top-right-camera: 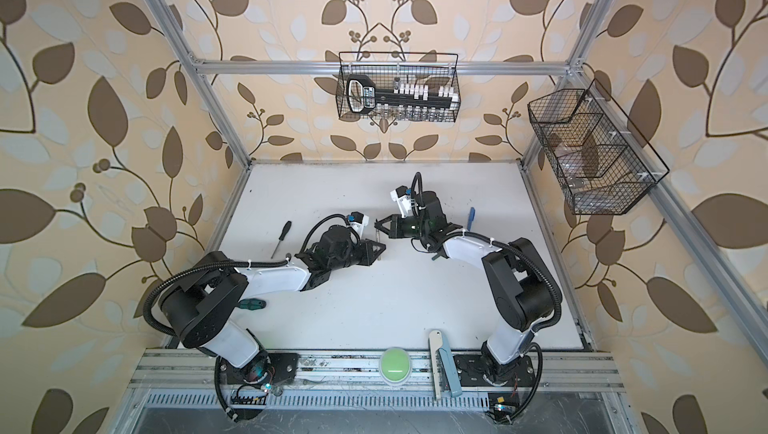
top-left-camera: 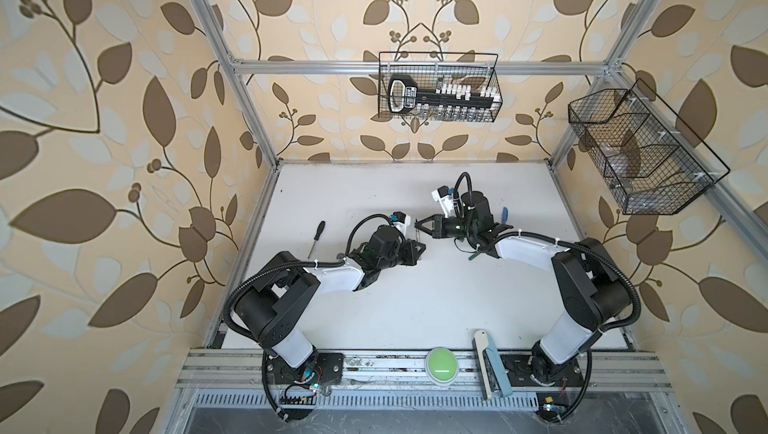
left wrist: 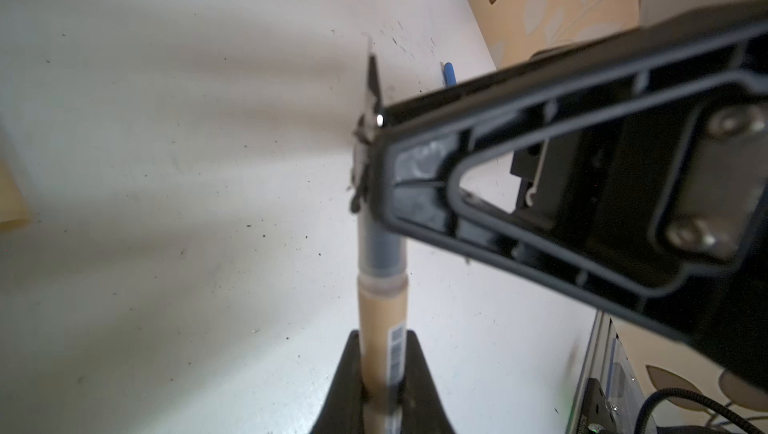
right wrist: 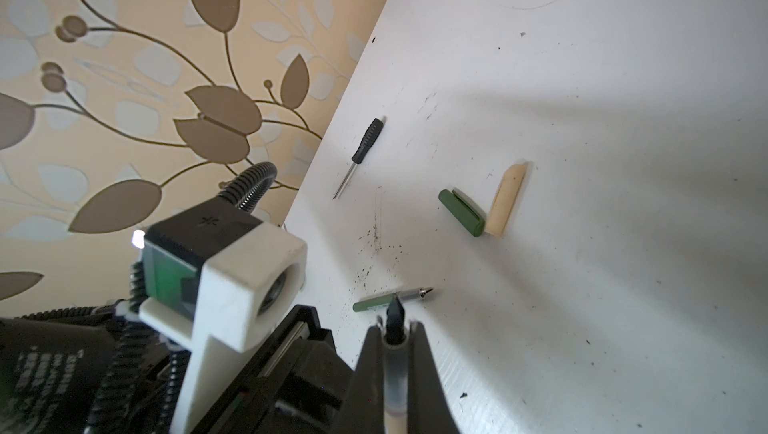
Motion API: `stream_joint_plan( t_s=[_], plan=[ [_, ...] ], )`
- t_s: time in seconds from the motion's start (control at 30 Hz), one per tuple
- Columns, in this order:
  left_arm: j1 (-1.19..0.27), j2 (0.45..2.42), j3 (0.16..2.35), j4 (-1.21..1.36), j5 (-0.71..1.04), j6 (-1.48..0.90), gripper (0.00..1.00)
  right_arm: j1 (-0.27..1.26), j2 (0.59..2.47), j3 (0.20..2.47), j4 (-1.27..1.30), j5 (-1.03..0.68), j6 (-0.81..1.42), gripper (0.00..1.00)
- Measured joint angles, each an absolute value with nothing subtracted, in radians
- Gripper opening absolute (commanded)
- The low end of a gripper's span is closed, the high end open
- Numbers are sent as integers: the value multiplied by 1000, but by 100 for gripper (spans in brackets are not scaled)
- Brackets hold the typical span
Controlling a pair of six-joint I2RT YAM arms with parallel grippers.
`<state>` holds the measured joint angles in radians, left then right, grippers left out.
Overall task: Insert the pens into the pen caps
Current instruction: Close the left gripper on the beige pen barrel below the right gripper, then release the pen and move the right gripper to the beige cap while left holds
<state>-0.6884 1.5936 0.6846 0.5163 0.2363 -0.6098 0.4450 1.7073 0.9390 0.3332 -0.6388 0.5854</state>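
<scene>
Both grippers hold one beige pen (left wrist: 381, 315) above the table. My left gripper (left wrist: 383, 340) is shut on its beige barrel by the barcode. My right gripper (right wrist: 395, 326) is shut on the grey section behind the dark pointed tip (right wrist: 394, 311). In both top views the two grippers (top-left-camera: 419, 250) (top-left-camera: 417, 224) meet near the table's middle. Below them lie a beige pen cap (right wrist: 507, 199), a dark green pen cap (right wrist: 461, 212) touching it, and an uncapped dark green pen (right wrist: 386, 300). A blue piece (top-left-camera: 505, 216) lies behind the right arm; pen or cap, I cannot tell.
A black-handled screwdriver (top-left-camera: 316, 238) lies at the left of the table. A green-handled stubby tool (top-right-camera: 251, 304) shows under the left arm. A green button (top-left-camera: 441, 363) sits on the front rail. Wire baskets (top-left-camera: 438, 87) (top-left-camera: 640, 153) hang on the frame.
</scene>
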Motion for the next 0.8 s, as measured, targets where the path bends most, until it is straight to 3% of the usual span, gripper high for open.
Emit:
stream_joint_plan(
  t_s=[0.07, 0.2, 0.27, 0.53, 0.8],
  plan=[
    [-688, 1583, 685, 499, 234, -609, 2, 445, 1707, 935, 344, -644, 588, 5],
    [-688, 1549, 685, 452, 223, -590, 1, 445, 1694, 928, 338, -644, 591, 35],
    [-688, 1518, 685, 412, 203, -570, 0, 445, 1676, 929, 299, -623, 570, 42],
    [-686, 1281, 685, 156, 39, -492, 1, 471, 1676, 1201, -81, -347, 452, 45],
    [-686, 1035, 667, -29, -97, -442, 2, 530, 1972, 1555, -320, -202, 382, 47]
  ],
)
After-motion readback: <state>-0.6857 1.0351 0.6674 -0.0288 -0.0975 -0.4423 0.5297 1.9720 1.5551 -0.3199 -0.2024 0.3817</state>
